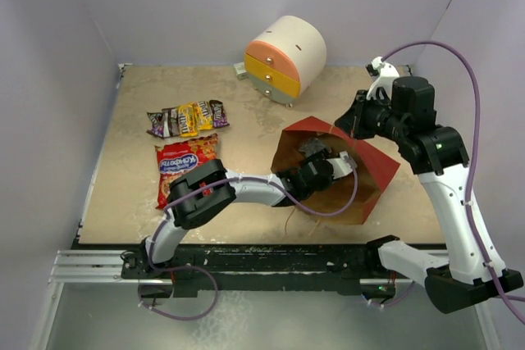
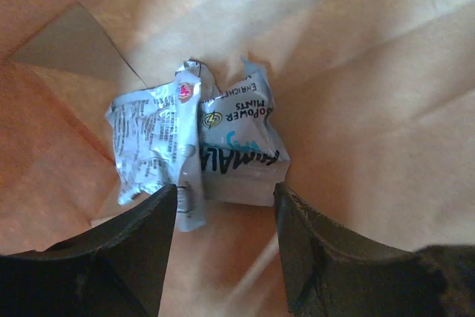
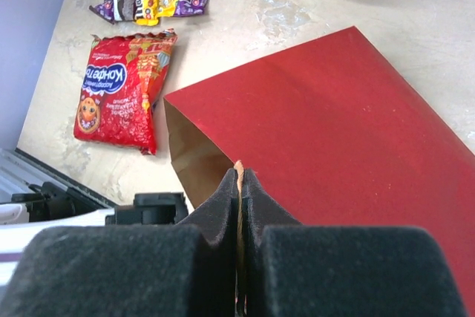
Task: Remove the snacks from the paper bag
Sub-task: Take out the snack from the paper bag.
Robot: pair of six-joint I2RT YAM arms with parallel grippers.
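Foil packets (image 2: pixel 197 139) lie deep in the bag (image 3: pixel 319 109); our left pincer (image 2: pixel 226 206) gapes, perhaps just touching them; right pincer (image 3: pixel 239 183) clamps a handle. Next we close and withdraw.

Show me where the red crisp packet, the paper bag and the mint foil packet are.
red crisp packet (image 3: pixel 122 93), right wrist view, centre of its front.
paper bag (image 3: pixel 334 131), right wrist view, red outer side.
mint foil packet (image 2: pixel 241 155), left wrist view, printed face.
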